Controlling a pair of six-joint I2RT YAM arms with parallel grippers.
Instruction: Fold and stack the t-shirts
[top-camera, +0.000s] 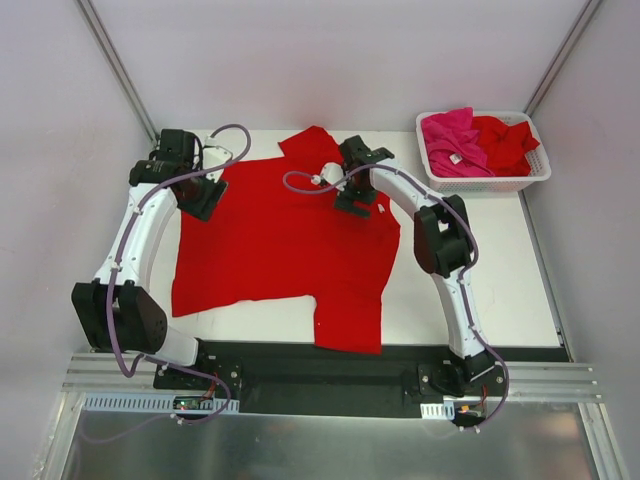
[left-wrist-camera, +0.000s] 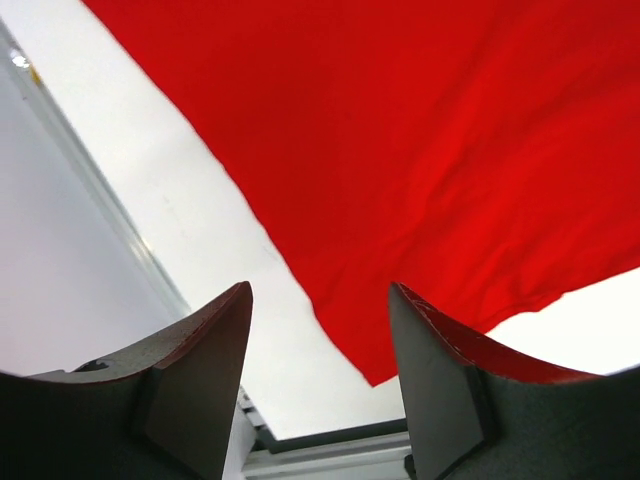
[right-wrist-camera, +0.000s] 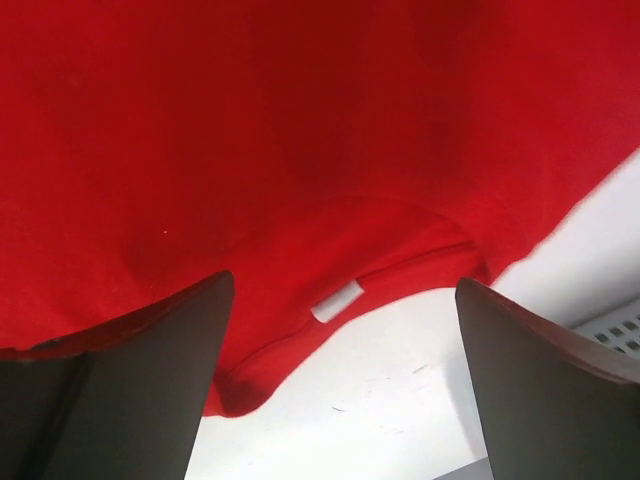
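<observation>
Progress is slight: one red t-shirt (top-camera: 280, 240) lies spread flat on the white counter (top-camera: 480, 280) between the two arms, with no fold that I can see and no stack begun. A magenta-pink t-shirt (top-camera: 450, 135) and at least one crumpled red t-shirt (top-camera: 505, 140) sit bundled in the white basket (top-camera: 535, 178) at the far right corner, so by my judgement every fold and the whole stack are left to do. The spread shirt's long axis runs left to right. Its neck, marked by a small white neck label (right-wrist-camera: 337, 300), points right, its hem faces the left arm, and its sleeves point far and near. The left end effector (left-wrist-camera: 320, 300) hovers with fingers apart and empty over the hem's far corner. The right end effector (right-wrist-camera: 345, 290) stands wide apart, empty, above the collar.
</observation>
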